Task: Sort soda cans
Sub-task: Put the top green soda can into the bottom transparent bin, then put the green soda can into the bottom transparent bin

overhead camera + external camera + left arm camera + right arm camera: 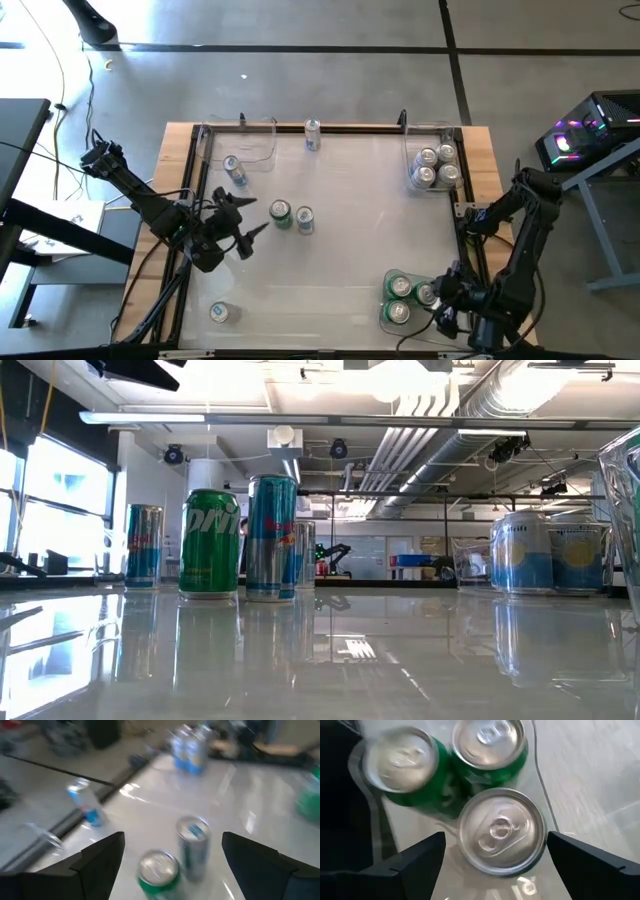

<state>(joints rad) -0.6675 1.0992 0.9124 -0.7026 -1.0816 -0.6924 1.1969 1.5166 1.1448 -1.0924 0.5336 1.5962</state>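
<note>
Right fingers (492, 870): spread wide over three green cans (400, 290) in the near-right bin (385, 322); I lower them.
Left fingers (172, 865): wide, facing the green can (281, 213) and the silver can (305, 220) mid-bench (350, 200); I centre on one only.

Green soda cans (490, 752) with silver tops in a clear bin (388, 300), a green can (209, 543) lettered white beside a blue-and-silver can (271, 537) (red marking), pale blue-and-white cans (522, 552) with yellow — glossy white bench (350, 250), wood-coloured border, black arms.
</note>
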